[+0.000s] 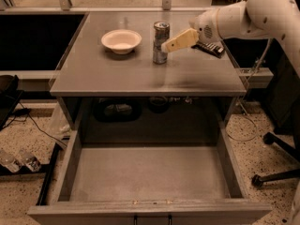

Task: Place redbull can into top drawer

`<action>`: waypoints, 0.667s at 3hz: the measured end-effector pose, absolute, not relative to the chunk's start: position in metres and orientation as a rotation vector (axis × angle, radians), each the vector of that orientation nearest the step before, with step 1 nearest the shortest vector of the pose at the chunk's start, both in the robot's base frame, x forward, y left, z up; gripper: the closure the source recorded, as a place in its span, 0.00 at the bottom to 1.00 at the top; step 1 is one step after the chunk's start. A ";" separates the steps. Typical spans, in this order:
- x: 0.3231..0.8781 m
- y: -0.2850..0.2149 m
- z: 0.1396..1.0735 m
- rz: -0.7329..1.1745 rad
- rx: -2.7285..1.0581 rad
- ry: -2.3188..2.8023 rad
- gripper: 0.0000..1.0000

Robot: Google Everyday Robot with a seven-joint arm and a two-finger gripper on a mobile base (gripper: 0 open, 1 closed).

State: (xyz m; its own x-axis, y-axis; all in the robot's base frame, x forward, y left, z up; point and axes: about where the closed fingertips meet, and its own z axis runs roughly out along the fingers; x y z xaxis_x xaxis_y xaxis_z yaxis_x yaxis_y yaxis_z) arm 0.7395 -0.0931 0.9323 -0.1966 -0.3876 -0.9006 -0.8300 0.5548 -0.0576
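Redbull can [161,42] upright on tabletop [117,74], outside open top drawer [150,172]; gripper [165,46] just beside can, state untellable

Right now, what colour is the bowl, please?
The bowl is white, camera view; the tool is beside the redbull can.

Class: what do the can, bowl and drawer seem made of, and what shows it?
The can looks like metal: shiny top, silvery sides. The bowl is matte white, perhaps paper or plastic. The drawer is dull flat grey, maybe painted metal. The gripper is close beside the can.
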 end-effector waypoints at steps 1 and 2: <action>0.747 -0.076 0.930 0.578 -1.024 1.776 0.00; 0.756 -0.051 0.922 0.571 -1.076 1.755 0.00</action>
State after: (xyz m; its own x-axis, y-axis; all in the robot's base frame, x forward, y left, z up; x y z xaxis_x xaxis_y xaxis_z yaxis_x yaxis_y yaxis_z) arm 0.7563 -0.0506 0.9220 -0.1466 -0.4098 -0.9003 -0.8611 0.5007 -0.0877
